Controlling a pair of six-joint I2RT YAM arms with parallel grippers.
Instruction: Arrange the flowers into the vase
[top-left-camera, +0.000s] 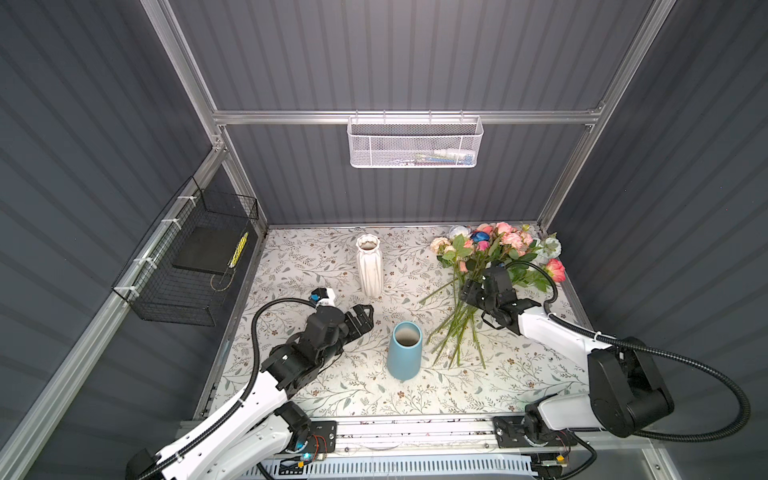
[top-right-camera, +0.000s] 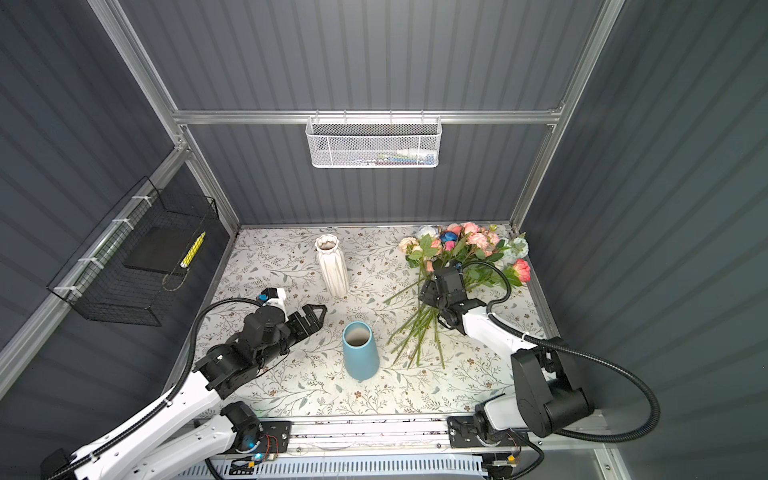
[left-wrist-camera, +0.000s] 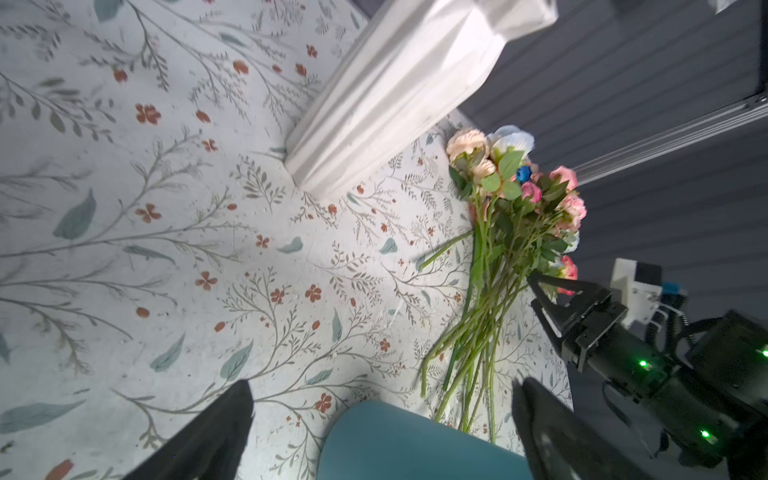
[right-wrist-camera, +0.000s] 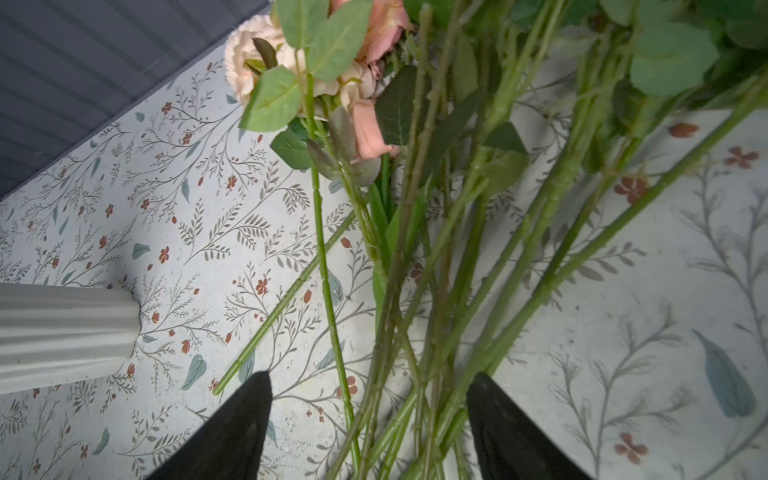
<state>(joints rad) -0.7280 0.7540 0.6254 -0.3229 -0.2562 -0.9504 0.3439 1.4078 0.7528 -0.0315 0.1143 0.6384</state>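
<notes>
One big table (top-left-camera: 291, 386) with a leafy cloth lies under both grippers. Many flowers (top-left-camera: 498, 245) lie flat on it in one bunch, right under the right gripper (right-wrist-camera: 370, 376). Their pink, peach, white and blue heads reach out past that gripper toward the back wall. Their green stems run back under it toward the front of the table. All of them lie outside the vases.

The blue vase (top-left-camera: 404, 357) stands up straight between the two grippers. It is just beside the left gripper (top-left-camera: 368, 316) and near the ends of the stems. The white vase (top-left-camera: 370, 266) stands up too, farther out past the left gripper and well apart from the flowers.

The left gripper hangs well above the cloth. Its two black fingers (left-wrist-camera: 216, 428) are spread wide and hold nothing. In the left wrist view the lower part of the blue vase shows between them, but they do not touch it.

The right gripper points down at the stems. Its fingers (right-wrist-camera: 237, 428) are spread wide as well, and several stems run through the gap. The fingers do not pinch the stems. The tips do not touch the cloth.
</notes>
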